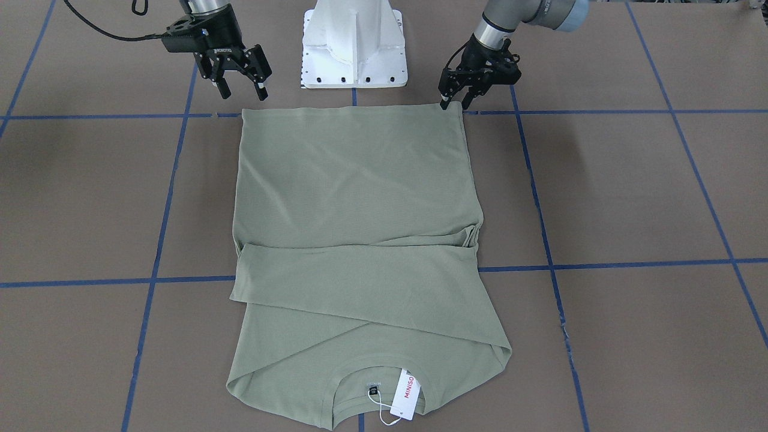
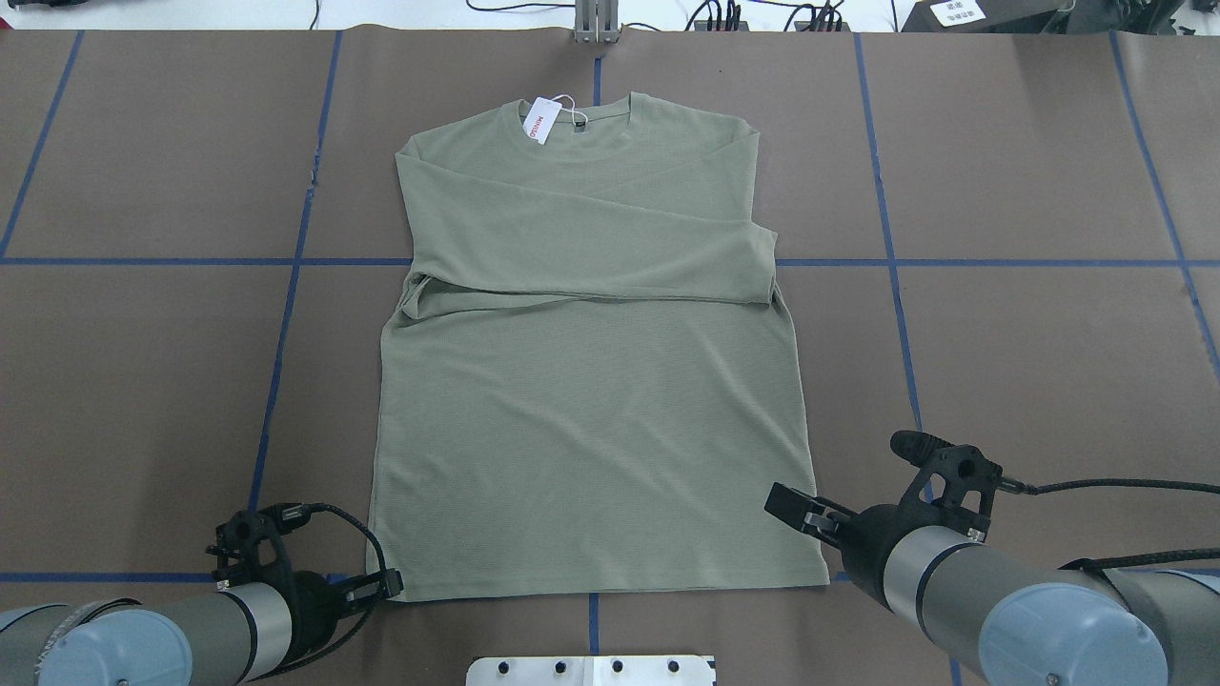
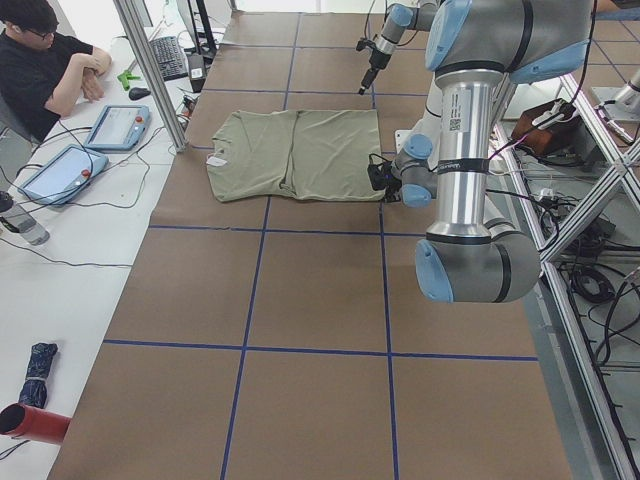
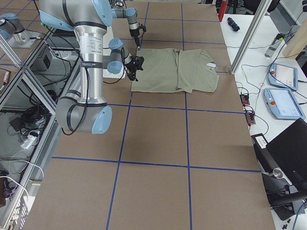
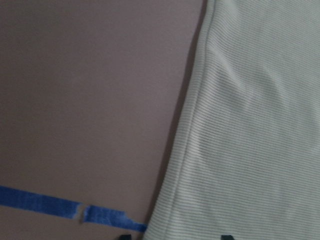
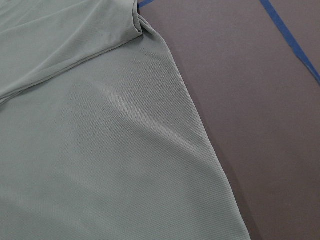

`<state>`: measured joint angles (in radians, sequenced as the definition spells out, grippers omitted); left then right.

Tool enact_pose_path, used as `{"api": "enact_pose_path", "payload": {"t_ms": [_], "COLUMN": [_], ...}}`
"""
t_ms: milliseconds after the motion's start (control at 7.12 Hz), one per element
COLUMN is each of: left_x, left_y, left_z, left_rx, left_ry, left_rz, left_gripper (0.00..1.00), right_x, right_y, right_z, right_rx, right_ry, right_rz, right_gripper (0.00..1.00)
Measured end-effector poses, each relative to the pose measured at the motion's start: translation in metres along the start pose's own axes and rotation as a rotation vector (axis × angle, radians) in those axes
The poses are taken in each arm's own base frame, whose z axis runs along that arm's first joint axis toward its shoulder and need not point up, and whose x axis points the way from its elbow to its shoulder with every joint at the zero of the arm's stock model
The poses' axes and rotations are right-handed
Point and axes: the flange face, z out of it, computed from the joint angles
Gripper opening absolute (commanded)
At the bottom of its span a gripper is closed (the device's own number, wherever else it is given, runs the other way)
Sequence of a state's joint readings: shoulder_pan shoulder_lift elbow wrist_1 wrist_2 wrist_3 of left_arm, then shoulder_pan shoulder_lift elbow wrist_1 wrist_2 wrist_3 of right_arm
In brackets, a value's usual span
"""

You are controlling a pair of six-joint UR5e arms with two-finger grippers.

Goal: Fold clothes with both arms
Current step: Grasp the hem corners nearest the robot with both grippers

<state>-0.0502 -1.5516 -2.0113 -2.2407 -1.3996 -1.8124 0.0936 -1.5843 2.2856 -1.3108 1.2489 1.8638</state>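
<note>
The sage-green shirt (image 1: 354, 198) lies flat on the brown table, both sleeves folded across the chest, collar and white MINISO tag (image 1: 405, 393) at the far side from me. It also shows in the overhead view (image 2: 591, 410). My left gripper (image 1: 456, 99) is open and low at the hem's corner on my left. In the left wrist view (image 5: 175, 236) the shirt's edge (image 5: 200, 125) runs between its two fingertips. My right gripper (image 1: 242, 91) is open and empty, raised a little above the table beside the hem's other corner (image 2: 824, 576). The right wrist view shows only cloth (image 6: 100, 150) and table.
The white pedestal base (image 1: 354, 48) stands just behind the hem, between the two arms. Blue tape lines (image 1: 600, 264) cross the brown table cover. An operator (image 3: 50, 60) sits at a side desk with tablets beyond the collar end.
</note>
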Motion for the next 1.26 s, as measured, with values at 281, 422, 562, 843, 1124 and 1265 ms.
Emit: {"api": "enact_pose_path", "payload": {"t_ms": [281, 422, 562, 843, 1124, 1265], "left_x": [0.002, 0.007, 0.015, 0.031, 0.041, 0.043], "left_y": [-0.001, -0.001, -0.003, -0.007, -0.007, -0.008], "left_z": [-0.001, -0.006, -0.015, -0.035, -0.050, -0.052], "left_rx": [0.002, -0.001, -0.006, -0.013, -0.021, -0.023], "left_ry": [0.005, 0.018, 0.039, 0.084, 0.117, 0.123], "left_rz": [0.001, -0.001, -0.005, -0.015, -0.020, -0.021], "left_gripper": [0.00, 0.00, 0.00, 0.00, 0.00, 0.00], "right_x": [0.000, 0.001, 0.004, 0.021, 0.039, 0.042], "right_y": [0.001, 0.003, 0.007, 0.024, 0.043, 0.052], "right_z": [0.001, 0.002, 0.004, 0.024, 0.047, 0.051], "right_rx": [0.000, -0.002, -0.008, 0.009, 0.043, 0.056], "right_ry": [0.002, 0.006, 0.019, 0.080, 0.119, 0.119], "right_rz": [-0.001, 0.009, 0.045, 0.111, 0.097, 0.081], "right_gripper": [0.97, 0.96, 0.89, 0.87, 0.81, 0.78]}}
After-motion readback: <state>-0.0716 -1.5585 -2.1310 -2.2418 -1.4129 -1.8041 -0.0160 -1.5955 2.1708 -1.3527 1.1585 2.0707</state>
